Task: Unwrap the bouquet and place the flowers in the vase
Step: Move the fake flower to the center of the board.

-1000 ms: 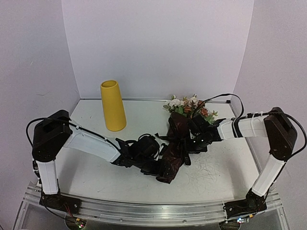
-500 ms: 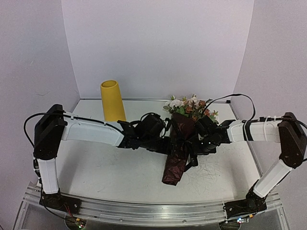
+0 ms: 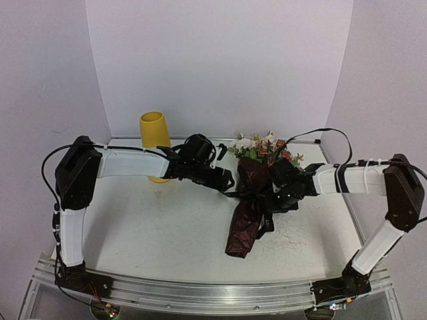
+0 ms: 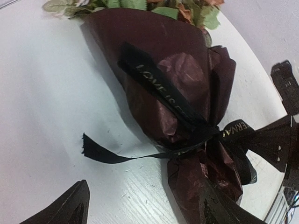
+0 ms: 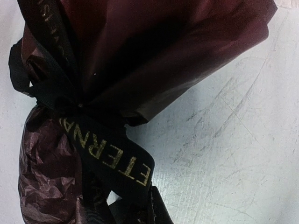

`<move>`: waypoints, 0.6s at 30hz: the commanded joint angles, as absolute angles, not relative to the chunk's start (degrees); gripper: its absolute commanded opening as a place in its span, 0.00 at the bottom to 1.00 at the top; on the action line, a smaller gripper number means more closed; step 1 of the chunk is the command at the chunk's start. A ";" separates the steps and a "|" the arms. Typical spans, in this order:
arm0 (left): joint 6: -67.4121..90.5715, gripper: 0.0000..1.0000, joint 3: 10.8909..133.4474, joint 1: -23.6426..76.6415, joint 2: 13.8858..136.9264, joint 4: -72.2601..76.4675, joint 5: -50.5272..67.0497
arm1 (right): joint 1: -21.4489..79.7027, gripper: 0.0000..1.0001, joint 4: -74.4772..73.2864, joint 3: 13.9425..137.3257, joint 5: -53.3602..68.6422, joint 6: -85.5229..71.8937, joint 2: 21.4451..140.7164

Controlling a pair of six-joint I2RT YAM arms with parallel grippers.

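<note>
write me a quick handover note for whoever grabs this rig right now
Left gripper: open, holding nothing, hovering left of the dark red crinkled-paper bouquet.
Right gripper: shut, apparently pinching a tail of the black ribbon.
Bouquet lies on the white table, its artificial flowers toward the back wall; the tall yellow tapered vase stands upright at back left, no flowers in it.
Done: nothing yet; ribbon tied, paper closed.
Left: untie ribbon, open paper, put flowers in vase.
</note>
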State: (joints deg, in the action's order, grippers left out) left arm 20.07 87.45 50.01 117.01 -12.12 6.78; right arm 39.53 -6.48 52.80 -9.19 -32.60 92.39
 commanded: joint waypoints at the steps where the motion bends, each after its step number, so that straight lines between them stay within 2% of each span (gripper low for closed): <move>1: 7.66 0.82 92.04 49.48 119.32 -12.39 14.62 | 39.47 0.00 -10.02 55.09 -8.53 -30.70 93.44; 7: -5.84 0.79 92.42 49.48 120.88 -12.12 17.06 | 39.50 0.00 -10.18 55.76 -7.18 -30.05 94.86; 10: -11.42 0.79 92.28 49.48 121.42 -12.04 16.00 | 39.47 0.00 -10.43 55.50 -7.37 -30.05 95.17; 15: -18.87 0.72 91.60 49.08 122.56 -11.96 14.34 | 39.46 0.00 -10.59 55.05 -6.87 -30.85 95.19; 18: -21.09 0.72 91.43 49.08 123.53 -11.95 12.97 | 39.50 0.00 -10.72 54.93 -5.92 -31.24 95.04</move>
State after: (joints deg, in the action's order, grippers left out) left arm -13.92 90.00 49.57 122.20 -12.16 14.64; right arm 39.53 -7.42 54.08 -6.92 -31.05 94.50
